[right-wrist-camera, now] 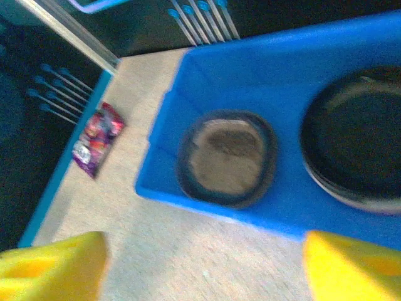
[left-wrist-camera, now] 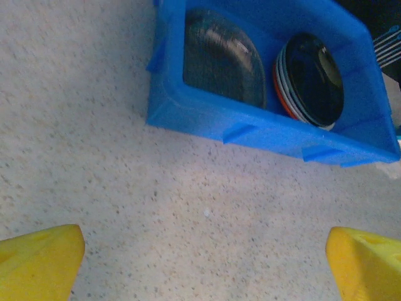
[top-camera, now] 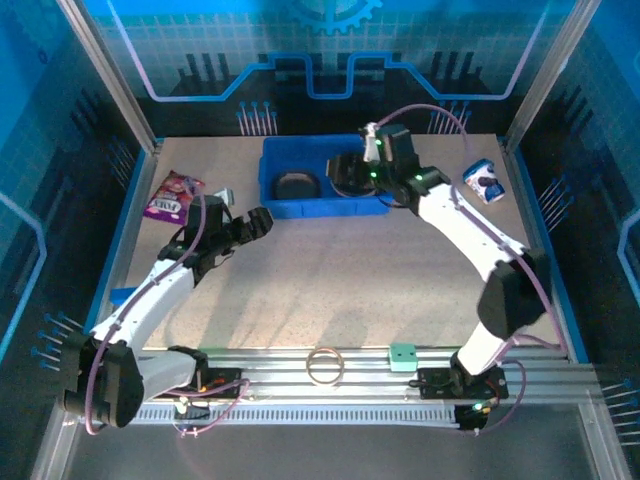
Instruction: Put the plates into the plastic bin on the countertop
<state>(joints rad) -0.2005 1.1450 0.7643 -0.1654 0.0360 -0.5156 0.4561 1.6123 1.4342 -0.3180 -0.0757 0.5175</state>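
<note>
The blue plastic bin (top-camera: 320, 209) stands at the back middle of the beige countertop (top-camera: 340, 280). A smoky-grey plate (top-camera: 295, 185) lies in its left half. My right gripper (top-camera: 346, 174) hangs open over the right half. In the right wrist view the yellow fingertips (right-wrist-camera: 351, 266) are wide apart with nothing between them, above the bin (right-wrist-camera: 263, 69), the smoky plate (right-wrist-camera: 229, 157) and a stack topped by a black plate (right-wrist-camera: 357, 138). My left gripper (top-camera: 256, 222) stands open just in front of the bin's left corner. Its view shows the bin (left-wrist-camera: 250, 132), the smoky plate (left-wrist-camera: 219, 56) and the black-topped stack (left-wrist-camera: 313, 78).
A purple snack packet (top-camera: 175, 195) lies at the back left and a white and blue cup (top-camera: 485, 182) at the back right. On the front rail sit a thin ring (top-camera: 325, 365) and a small green block (top-camera: 402, 357). Metal posts frame the corners.
</note>
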